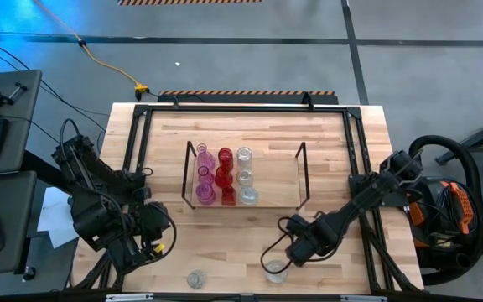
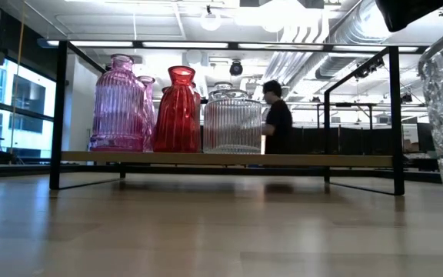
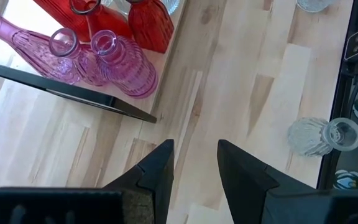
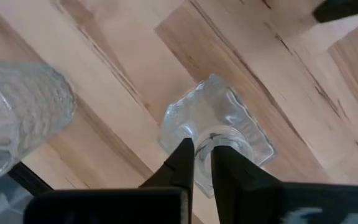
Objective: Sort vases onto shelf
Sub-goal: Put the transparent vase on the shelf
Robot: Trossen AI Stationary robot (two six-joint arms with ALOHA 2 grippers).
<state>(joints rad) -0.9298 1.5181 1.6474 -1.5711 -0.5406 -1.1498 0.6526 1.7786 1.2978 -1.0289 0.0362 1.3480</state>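
From above, pink, red and clear vases [image 1: 223,176] are seen in three rows on the shelf [image 1: 275,172], toward its left end. The right hand [image 1: 285,256] is placed over a clear vase [image 1: 275,270] near the table [image 1: 225,252] front edge. Through the right wrist camera, its fingers [image 4: 182,163] are seen pinched on that vase's neck. Through the left wrist camera, the left hand [image 3: 194,163] is shown partly open and empty

- Pink vases [image 1: 204,174]: three, in a row on the shelf [image 1: 279,180].
- Red vases [image 1: 225,175]: three, in the row beside the pink ones.
- Clear vases on the shelf [image 1: 245,176]: three, in the third row.
- Clear vases on the counter [image 1: 195,279]: three, near the front edge.
- Shelf: one.
- Claws: two, one per arm.
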